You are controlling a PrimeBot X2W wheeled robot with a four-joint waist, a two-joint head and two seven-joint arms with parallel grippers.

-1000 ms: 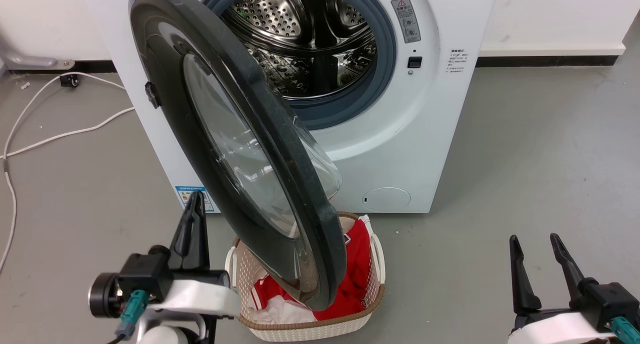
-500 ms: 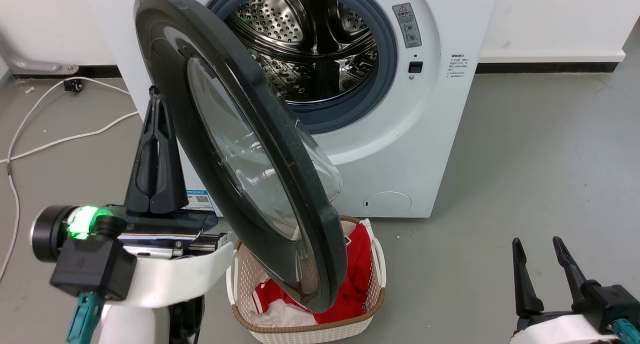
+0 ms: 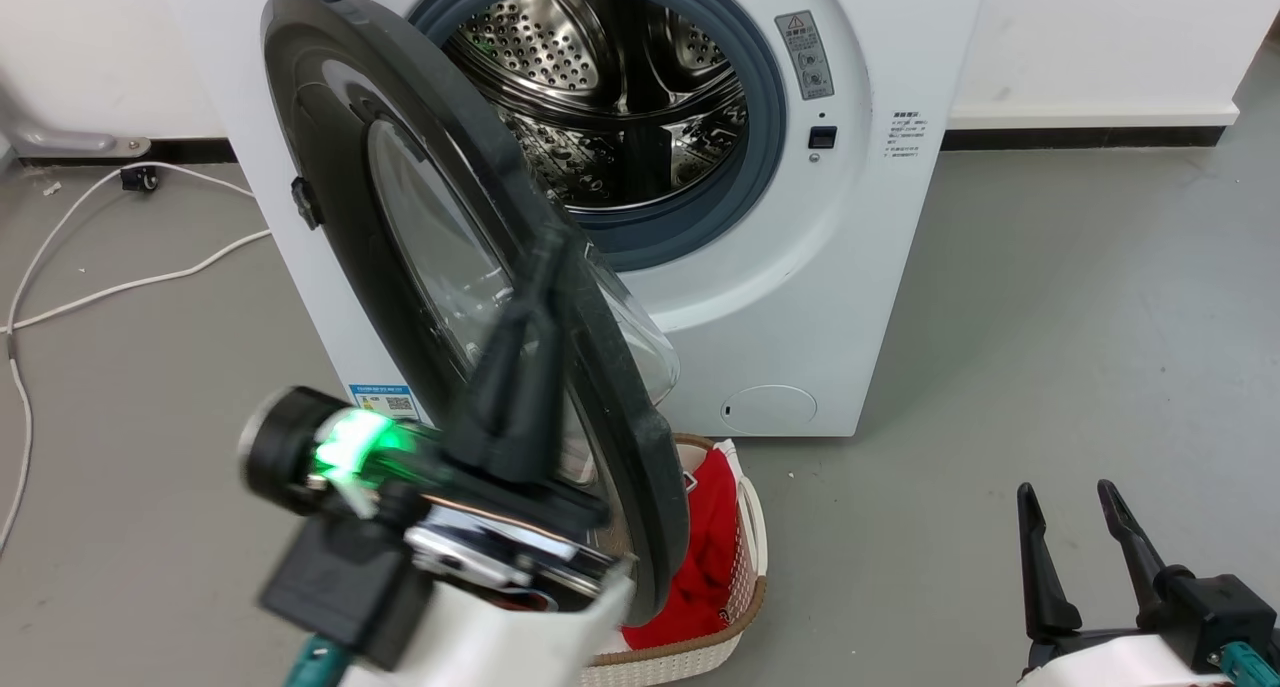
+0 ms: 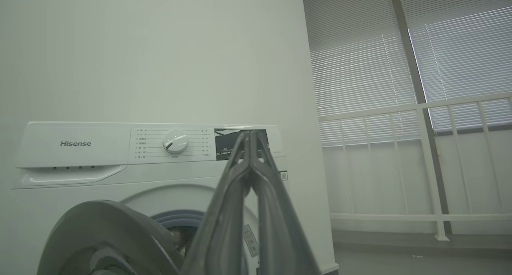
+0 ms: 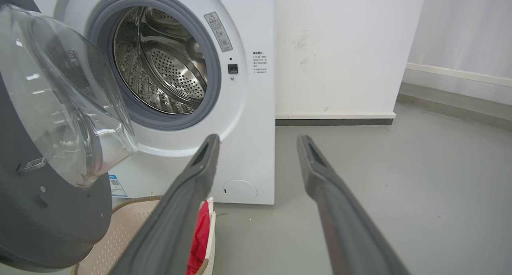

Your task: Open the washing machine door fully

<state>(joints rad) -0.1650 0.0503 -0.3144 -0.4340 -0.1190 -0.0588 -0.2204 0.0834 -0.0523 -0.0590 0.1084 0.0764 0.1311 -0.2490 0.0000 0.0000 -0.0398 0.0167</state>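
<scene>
Two fingers of the left gripper (image 3: 546,259) are pressed tip to tip with nothing between them. In the head view they are blurred and lie across the outer face of the washing machine door (image 3: 400,197), near its free edge; contact cannot be told. The door stands half open, hinged at the left of the washing machine (image 3: 830,267), with its lower edge over a laundry basket (image 3: 748,567). The right gripper (image 3: 1065,492) sits low, well apart from the door, with its fingers spread and empty.
</scene>
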